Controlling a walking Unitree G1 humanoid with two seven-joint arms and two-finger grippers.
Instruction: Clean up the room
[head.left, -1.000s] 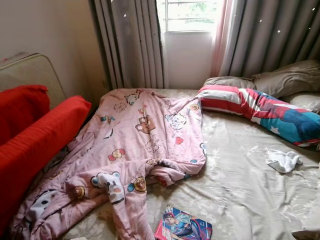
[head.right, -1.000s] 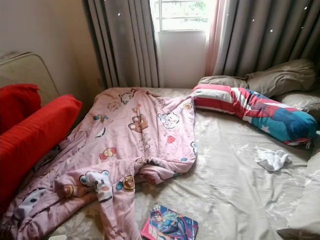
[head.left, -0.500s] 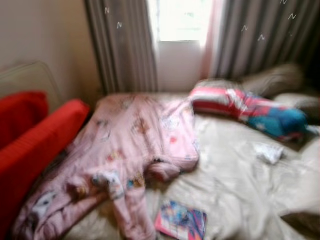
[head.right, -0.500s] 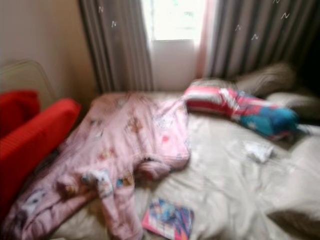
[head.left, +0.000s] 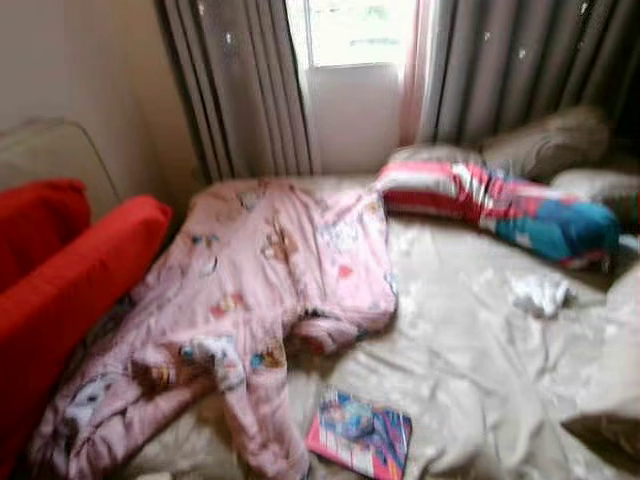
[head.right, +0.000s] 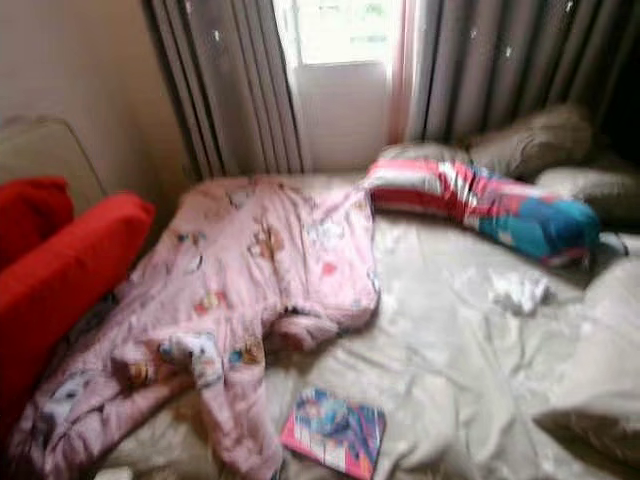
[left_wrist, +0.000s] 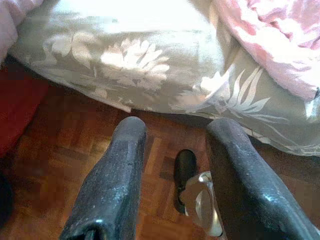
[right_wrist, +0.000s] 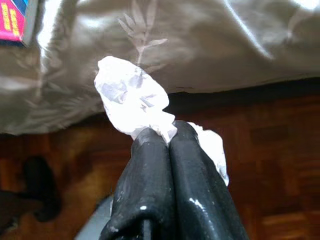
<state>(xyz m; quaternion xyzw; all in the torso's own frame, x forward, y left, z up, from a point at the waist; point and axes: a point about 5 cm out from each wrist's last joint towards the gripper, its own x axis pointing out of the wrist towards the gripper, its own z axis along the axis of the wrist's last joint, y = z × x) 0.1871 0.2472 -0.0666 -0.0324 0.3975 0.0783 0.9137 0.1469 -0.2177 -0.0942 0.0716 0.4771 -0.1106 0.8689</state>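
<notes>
A bed with a beige floral sheet (head.left: 470, 340) lies before me. On it a pink cartoon-print blanket (head.left: 270, 270) sprawls at the left, a colourful book (head.left: 360, 440) rests near the front edge, and a crumpled white tissue (head.left: 540, 293) sits at the right. In the right wrist view my right gripper (right_wrist: 167, 132) is shut on a crumpled white tissue (right_wrist: 132, 97), held above the wooden floor by the bed's edge. In the left wrist view my left gripper (left_wrist: 175, 131) hangs open over the floor beside the bed, with nothing between its fingers.
A red cushion (head.left: 70, 280) lies at the left of the bed. A striped red, white and blue bolster (head.left: 500, 205) and grey pillows (head.left: 545, 145) lie at the head. Grey curtains (head.left: 240, 90) frame a window behind. Wooden floor (left_wrist: 65, 150) runs along the bed's edge.
The head camera has shifted slightly, so the whole scene sits a bit further left and is blurred. Nothing on the bed has moved.
</notes>
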